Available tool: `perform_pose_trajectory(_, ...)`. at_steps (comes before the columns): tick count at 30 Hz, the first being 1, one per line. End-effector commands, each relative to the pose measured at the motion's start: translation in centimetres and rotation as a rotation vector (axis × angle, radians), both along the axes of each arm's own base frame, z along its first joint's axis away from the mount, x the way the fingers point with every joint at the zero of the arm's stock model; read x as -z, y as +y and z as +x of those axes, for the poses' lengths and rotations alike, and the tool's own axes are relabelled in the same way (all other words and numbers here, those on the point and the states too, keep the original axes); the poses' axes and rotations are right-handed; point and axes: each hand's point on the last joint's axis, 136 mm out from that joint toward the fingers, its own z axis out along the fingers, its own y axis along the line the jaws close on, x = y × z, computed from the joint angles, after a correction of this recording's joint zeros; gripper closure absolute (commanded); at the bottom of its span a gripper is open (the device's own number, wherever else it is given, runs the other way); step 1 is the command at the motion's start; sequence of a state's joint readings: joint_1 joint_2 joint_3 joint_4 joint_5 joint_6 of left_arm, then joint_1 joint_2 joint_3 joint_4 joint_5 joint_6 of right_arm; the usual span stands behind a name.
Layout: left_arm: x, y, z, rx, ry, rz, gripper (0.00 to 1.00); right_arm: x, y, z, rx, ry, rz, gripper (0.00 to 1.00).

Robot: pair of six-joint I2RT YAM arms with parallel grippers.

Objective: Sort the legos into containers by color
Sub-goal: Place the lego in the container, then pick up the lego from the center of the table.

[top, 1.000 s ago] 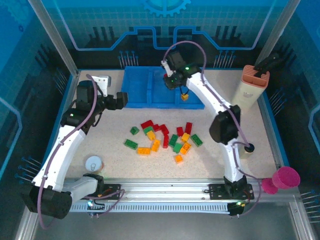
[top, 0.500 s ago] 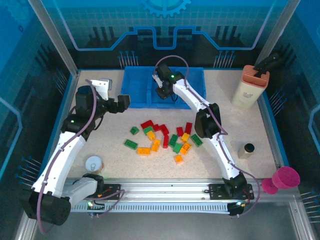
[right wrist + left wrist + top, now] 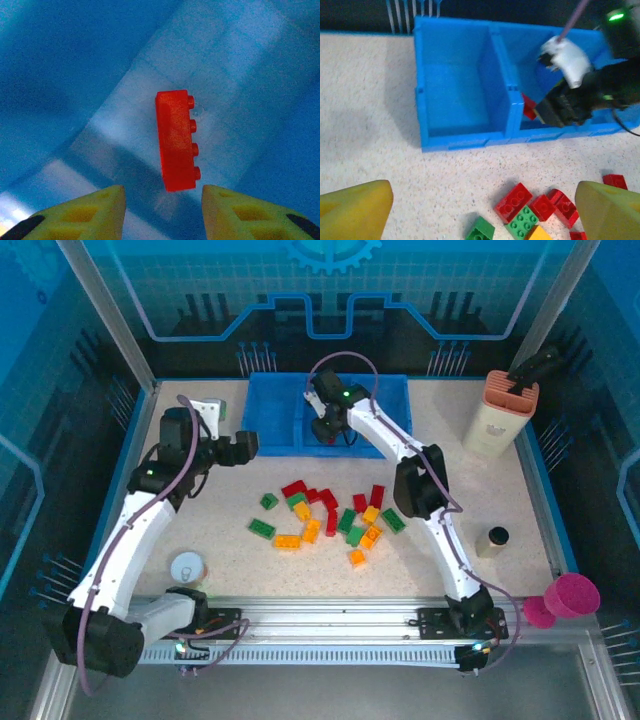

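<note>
The right jaws now part, freeing the red brick [image 3: 176, 141] beneath them into the tray [image 3: 272, 415], one more sorted; the left jaws gape open.

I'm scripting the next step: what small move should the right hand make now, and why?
Probably lift the right hand straight up out of the blue tray. Its fingers stand apart, the red brick lies loose on the compartment floor, and many bricks wait on the table.

- My yellow fingertips [image 3: 355, 212] are spread wide at the bottom corners.
- There's the blue tray [image 3: 465, 142] ahead.
- The other arm's claw [image 3: 545, 109] is in the middle compartment [image 3: 520, 52], red brick [image 3: 528, 106] just beside it.
- Loose bricks [image 3: 512, 201], red, green and orange, lie near me.
</note>
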State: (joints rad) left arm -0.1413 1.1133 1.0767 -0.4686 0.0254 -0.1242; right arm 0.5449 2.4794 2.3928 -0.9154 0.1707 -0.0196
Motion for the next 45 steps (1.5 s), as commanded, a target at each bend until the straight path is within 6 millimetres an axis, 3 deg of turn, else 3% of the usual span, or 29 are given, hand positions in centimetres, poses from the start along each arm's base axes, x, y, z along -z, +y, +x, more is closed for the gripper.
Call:
perform_pose_trajectory(1,4.2,1.8,-2.3,-0.186,0.227,-0.049,0.1,-6.8,1.6,-1.5,-0.044,-0.091,0.079,0.53)
perform_pose_trajectory(2,5.6,1.9,-3.0,-0.225,0.282,-0.081,0.11,-7.0,1.6,-1.8,-0.047,-0.089,0.081,0.52)
perform_pose_trajectory(3,7.3,2.0,-4.1,-0.275,0.348,-0.118,0.12,-8.7,1.5,-2.2,-0.052,-0.111,0.098,0.51)
perform_pose_trajectory(7,13.1,1.2,-8.1,-0.442,0.523,-0.242,0.15,-10.6,0.8,-3.5,-0.063,-0.138,0.114,0.49)
perform_pose_trajectory(13,17.9,-1.0,-11.6,-0.63,0.594,-0.352,0.15,-11.1,-1.0,-5.5,-0.058,-0.164,0.1,0.47)
perform_pose_trajectory(19,19.9,-1.5,-12.8,-0.758,0.606,-0.364,0.15,-10.3,-2.3,-7.4,-0.057,-0.163,0.11,0.44)
perform_pose_trajectory(35,24.4,-4.6,-10.7,-0.775,0.715,-0.352,0.22,-9.1,-4.3,-9.0,-0.015,-0.144,0.123,0.43)
perform_pose_trajectory(40,26.3,-5.5,-11.3,-0.761,0.803,-0.335,0.34,-9.1,-4.7,-9.0,-0.014,-0.15,0.107,0.43)
perform_pose_trajectory(45,27.5,-6.1,-12.2,-0.735,0.872,-0.311,0.6,-8.9,-5.4,-8.9,-0.003,-0.157,0.086,0.43)
